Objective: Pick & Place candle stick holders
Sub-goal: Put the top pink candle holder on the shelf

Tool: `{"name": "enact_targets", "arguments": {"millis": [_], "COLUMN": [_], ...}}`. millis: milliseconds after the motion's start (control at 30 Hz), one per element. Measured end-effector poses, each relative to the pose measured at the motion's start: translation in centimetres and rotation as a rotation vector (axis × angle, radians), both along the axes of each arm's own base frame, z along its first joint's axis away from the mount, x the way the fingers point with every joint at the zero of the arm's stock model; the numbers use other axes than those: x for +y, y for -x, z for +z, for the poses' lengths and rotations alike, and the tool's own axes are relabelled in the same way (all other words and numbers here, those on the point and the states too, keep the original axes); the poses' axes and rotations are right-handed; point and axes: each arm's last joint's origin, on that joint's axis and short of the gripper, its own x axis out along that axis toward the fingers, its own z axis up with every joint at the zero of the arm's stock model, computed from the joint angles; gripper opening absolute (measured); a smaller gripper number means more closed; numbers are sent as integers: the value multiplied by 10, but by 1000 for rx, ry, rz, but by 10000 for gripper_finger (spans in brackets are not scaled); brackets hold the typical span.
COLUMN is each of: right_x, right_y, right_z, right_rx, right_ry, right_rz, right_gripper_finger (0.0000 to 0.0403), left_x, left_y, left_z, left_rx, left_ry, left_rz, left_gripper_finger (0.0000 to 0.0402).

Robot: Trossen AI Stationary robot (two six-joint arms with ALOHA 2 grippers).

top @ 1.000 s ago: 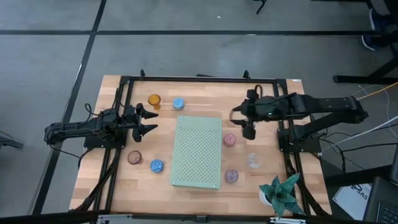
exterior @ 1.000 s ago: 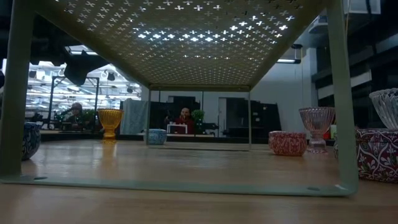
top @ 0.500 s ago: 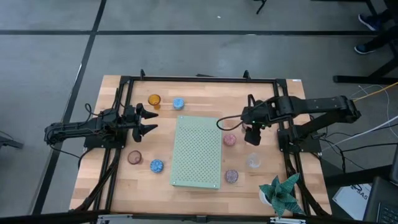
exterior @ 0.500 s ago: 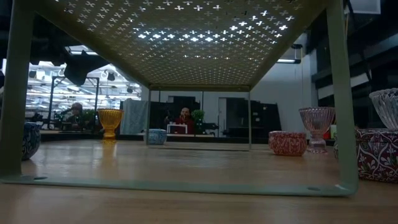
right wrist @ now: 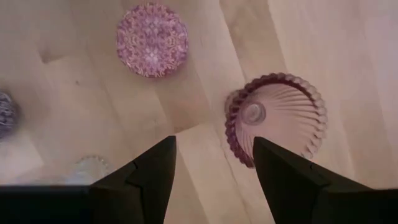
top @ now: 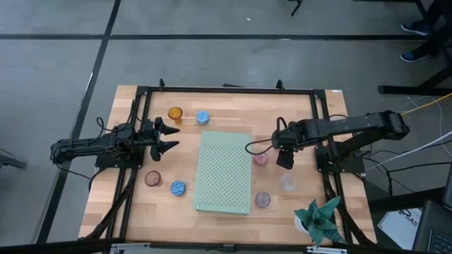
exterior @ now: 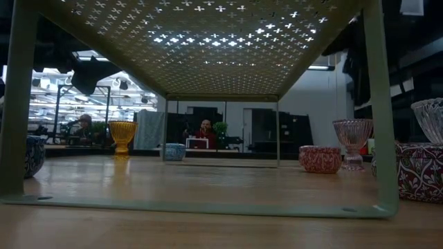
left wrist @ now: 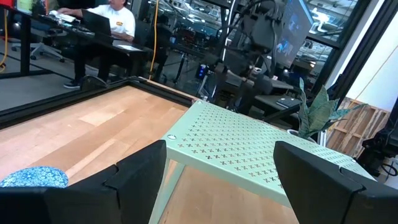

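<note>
My right gripper [top: 284, 157] hangs open above the table's right half, fingers pointing down. In the right wrist view its fingers [right wrist: 213, 148] stand over bare wood beside a mauve ribbed glass cup [right wrist: 277, 118], touching nothing. The pink patterned cup [top: 260, 159], the clear cup [top: 287, 183] and the mauve patterned cup [top: 263, 200] stand nearby. The amber cup [top: 175, 113] and a blue cup [top: 203, 117] stand at the far left. A brownish cup [top: 152, 178] and another blue cup [top: 178, 188] stand at the near left. My left gripper [top: 168, 137] waits open at the left.
The pale green perforated board [top: 224, 171] stands on legs in the table's middle, between the two arms. A green paper-like plant in a white pot [top: 319, 219] stands at the near right corner. People sit at desks beyond the table [left wrist: 115, 18].
My right gripper has moved a little toward the table's near edge and come down, staying open; its arm now shows dark at the low view's upper right. The cups have not moved.
</note>
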Motion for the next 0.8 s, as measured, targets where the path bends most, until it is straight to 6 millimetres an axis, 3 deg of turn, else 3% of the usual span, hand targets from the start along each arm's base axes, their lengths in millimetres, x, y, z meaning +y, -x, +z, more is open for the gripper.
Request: {"name": "enact_targets", "arguments": {"millis": [200, 400, 800], "right_x": [-2, -4, -3], "right_y": [5, 6, -5], "right_z": [-17, -21, -34], "right_rx": [37, 41, 87], "right_ry": [57, 118, 131], "right_rz": [32, 42, 118], "right_gripper_finger": [218, 211, 128], "left_x": [0, 0, 0], "left_y": [0, 0, 0], "left_z": [0, 0, 0], "left_rx": [0, 0, 0], "left_ry": [0, 0, 0], "left_rz": [0, 0, 0], "left_gripper_finger": [294, 294, 294]}}
